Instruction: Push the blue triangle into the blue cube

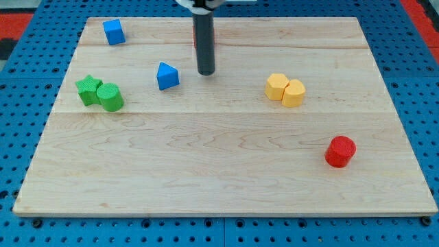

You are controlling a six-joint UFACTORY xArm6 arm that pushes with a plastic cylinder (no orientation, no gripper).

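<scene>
The blue triangle point(167, 76) lies on the wooden board point(219, 171), left of centre in the upper part of the view. The blue cube point(114, 31) sits near the board's top left corner, up and to the left of the triangle and well apart from it. My tip point(206, 72) is on the board just to the right of the blue triangle, with a small gap between them. A red block is partly hidden behind the rod; its shape cannot be made out.
A green star point(88, 89) and a green cylinder point(110, 97) touch each other at the left. Two yellow blocks point(285, 89) sit together right of centre. A red cylinder point(340, 151) stands at the lower right. Blue pegboard surrounds the board.
</scene>
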